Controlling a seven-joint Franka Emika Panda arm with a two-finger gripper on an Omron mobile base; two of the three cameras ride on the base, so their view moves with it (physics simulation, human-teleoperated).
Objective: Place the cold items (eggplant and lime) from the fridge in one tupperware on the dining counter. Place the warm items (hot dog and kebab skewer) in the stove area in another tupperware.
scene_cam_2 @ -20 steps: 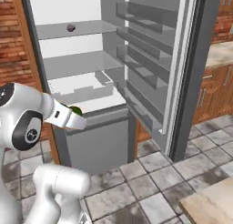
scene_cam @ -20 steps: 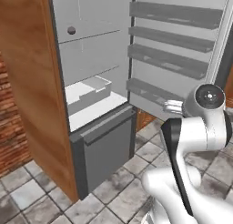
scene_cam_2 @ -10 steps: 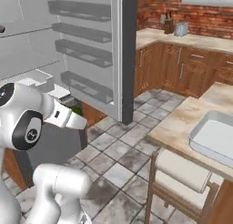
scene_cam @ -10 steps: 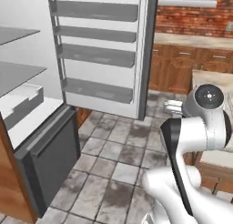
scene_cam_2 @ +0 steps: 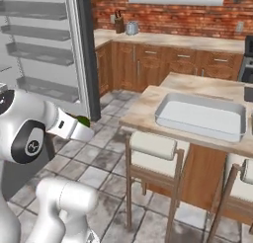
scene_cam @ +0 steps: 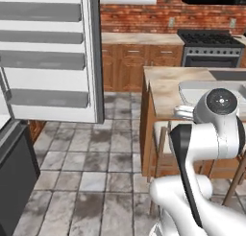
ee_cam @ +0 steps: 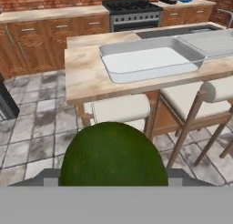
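The lime (ee_cam: 113, 155) is a dark green ball low in the middle of the hand view, hiding the finger tips. My gripper (scene_cam_2: 80, 129) is shut on the lime (scene_cam_2: 83, 120), held about chest high to the left of the dining counter (scene_cam_2: 148, 106). A white tupperware (ee_cam: 150, 59) lies empty on that counter, ahead of the hand. A second tupperware (ee_cam: 209, 41) lies to its right. That first tupperware (scene_cam_2: 200, 116) also shows in the right base view. The eggplant, hot dog and kebab skewer are out of view.
The open fridge door (scene_cam: 48, 57) with its grey shelves stands at the left. Padded stools (ee_cam: 120, 109) are tucked under the counter's near side. The stove (ee_cam: 132, 9) and wooden cabinets (ee_cam: 45, 32) line the back brick wall. Tiled floor lies between fridge and counter.
The whole picture has swung from the fridge interior to the dining counter, so the base has turned. The lime has stayed in the gripper throughout.
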